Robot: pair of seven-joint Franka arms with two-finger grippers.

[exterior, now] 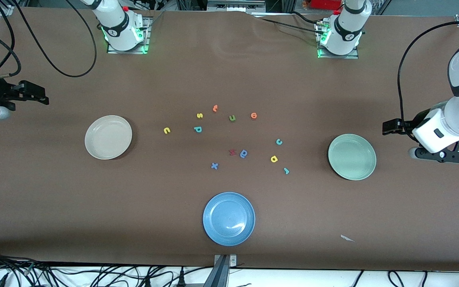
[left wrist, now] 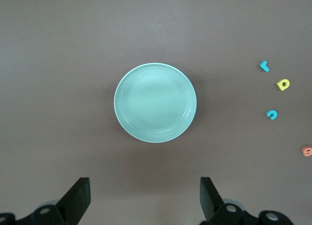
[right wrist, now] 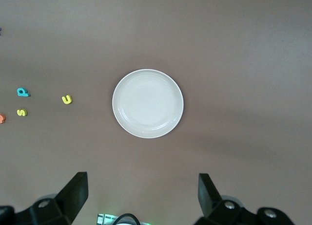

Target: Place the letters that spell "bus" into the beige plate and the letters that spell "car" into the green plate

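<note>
While hanging wide open over bare table and holding nothing: left end effector (exterior: 387,127) just beside the green plate (exterior: 352,156), right end effector (exterior: 38,95) near the beige plate (exterior: 108,137). Neither arm at work on a letter.

Nothing sorted yet, judging by both plates lying bare.
- For "bus": yellow u (exterior: 167,130), b (exterior: 197,129) and s (exterior: 199,115) flat on the table, well apart from the right end effector, with the beige plate between. Of the three, the yellow u is closest to it.
- For "car": c (exterior: 279,141), a (exterior: 274,159) and r (exterior: 286,170) likewise loose on the table, well apart from the left end effector, with the green plate between.
- All six picks and drops left to do, so at the very start.

Seen only from the front:
- the whole spread at once
- the blue plate (exterior: 228,218)
- the green u (exterior: 232,118), red letter (exterior: 232,152) and two blue letters (exterior: 244,153), all to be left alone

Seen best from the wrists: the broad gap between each pair of fingers. Left wrist view takes in the green plate, c, a, r and one orange letter (left wrist: 306,151), but no beige plate. Right wrist view takes in the beige plate, yellow u, b and s, but none of "car".
</note>
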